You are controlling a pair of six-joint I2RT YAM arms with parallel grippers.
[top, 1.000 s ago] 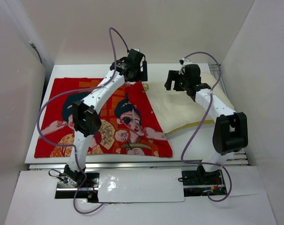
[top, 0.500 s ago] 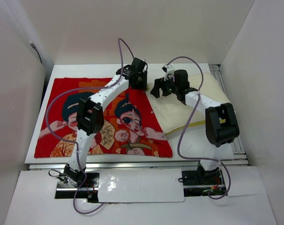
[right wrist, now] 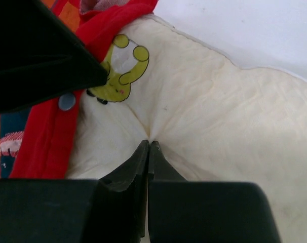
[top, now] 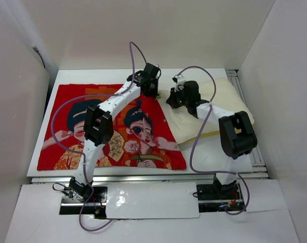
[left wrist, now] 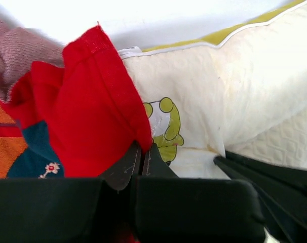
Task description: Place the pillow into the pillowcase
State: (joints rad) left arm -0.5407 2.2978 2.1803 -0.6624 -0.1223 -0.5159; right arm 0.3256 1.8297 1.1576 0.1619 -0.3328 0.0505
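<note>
The red pillowcase (top: 62, 96) with cartoon figures lies flat on the left of the table. The cream pillow (top: 181, 124) lies to its right, overlapping its right edge. My left gripper (top: 152, 87) is shut on the pillowcase's far right corner, and the red cloth (left wrist: 92, 111) bunches up from its closed tips (left wrist: 142, 147). My right gripper (top: 173, 98) is shut on a pinch of the pillow (right wrist: 219, 116) near its logo corner (right wrist: 120, 71), the fabric puckering at the tips (right wrist: 148, 143). The two grippers are close together.
White walls (top: 275, 66) enclose the table on the left, back and right. A purple cable (top: 194, 147) loops over the pillow's near edge. The table's front edge and rail (top: 143, 177) run just before the arm bases.
Both grippers have come down and toward each other at the pillowcase's far right corner. Both shut: the left on red cloth, the right on the pillow.
</note>
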